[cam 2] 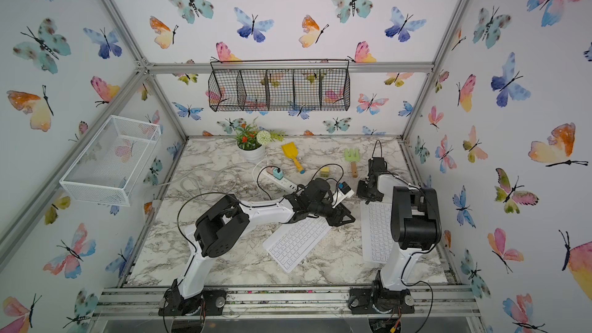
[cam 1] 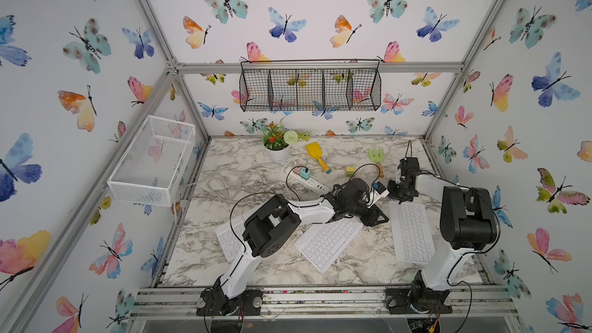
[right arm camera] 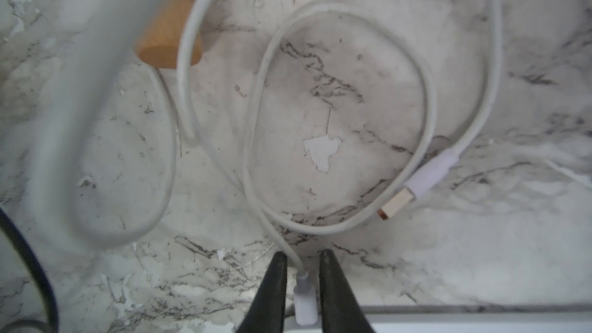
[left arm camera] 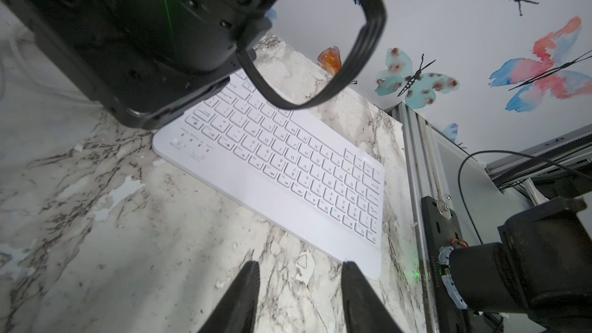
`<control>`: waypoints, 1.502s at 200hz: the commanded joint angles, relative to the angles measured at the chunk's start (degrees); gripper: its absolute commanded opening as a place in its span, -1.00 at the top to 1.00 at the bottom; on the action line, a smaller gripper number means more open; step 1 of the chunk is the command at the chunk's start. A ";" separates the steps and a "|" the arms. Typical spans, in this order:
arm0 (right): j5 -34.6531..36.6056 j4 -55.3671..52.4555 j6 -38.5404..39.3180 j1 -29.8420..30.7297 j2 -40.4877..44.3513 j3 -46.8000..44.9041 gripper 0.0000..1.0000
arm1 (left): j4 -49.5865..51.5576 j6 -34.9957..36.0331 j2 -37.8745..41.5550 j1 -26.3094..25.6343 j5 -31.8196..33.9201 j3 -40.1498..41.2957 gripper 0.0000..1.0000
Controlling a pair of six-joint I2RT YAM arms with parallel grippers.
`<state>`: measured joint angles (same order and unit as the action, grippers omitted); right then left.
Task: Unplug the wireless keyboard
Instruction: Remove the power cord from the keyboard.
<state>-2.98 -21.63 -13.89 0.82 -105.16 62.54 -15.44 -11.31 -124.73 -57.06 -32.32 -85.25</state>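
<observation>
Three white keyboards (left arm camera: 288, 193), legible QWERTY letters; plug (right arm camera: 306, 305) between right jaws.

In front of the keyboards the marble table (cam 1: 362, 267) lies bare, but there is little room to pass. Between the middle keyboard (cam 1: 326, 241) and the right keyboard (cam 1: 411, 235) only a narrow strip is free, and the left gripper (left arm camera: 301, 265) hovers there. Past the right keyboard's far edge, loops of white cable (right arm camera: 428, 104) and a wooden handle (right arm camera: 169, 36) crowd the surface around the right gripper (right arm camera: 302, 253).
</observation>
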 commanded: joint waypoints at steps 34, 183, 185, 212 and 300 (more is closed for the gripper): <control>-1.75 -4.78 -1.88 0.67 -4.14 -0.67 0.77 | -3.28 1.82 -0.17 0.20 0.44 1.99 0.08; -7.46 5.70 -0.02 0.68 10.97 -6.49 0.90 | 0.23 -3.78 -7.27 3.18 -6.36 -5.51 -0.19; -7.30 5.19 0.12 0.72 10.62 -6.15 0.89 | 0.26 -3.80 -7.28 3.25 -6.36 -5.60 -0.19; -3.50 -2.76 2.18 0.67 5.84 -2.09 0.65 | -0.76 -4.16 -6.61 3.53 -6.01 -4.52 -0.19; 1.09 -5.87 2.99 0.70 -0.25 -0.07 0.44 | -0.99 -3.76 -5.30 3.72 -5.04 -2.16 -0.16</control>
<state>-3.79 -24.91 -11.66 1.34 -103.07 60.99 -16.01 -15.46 -131.17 -53.67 -36.75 -87.96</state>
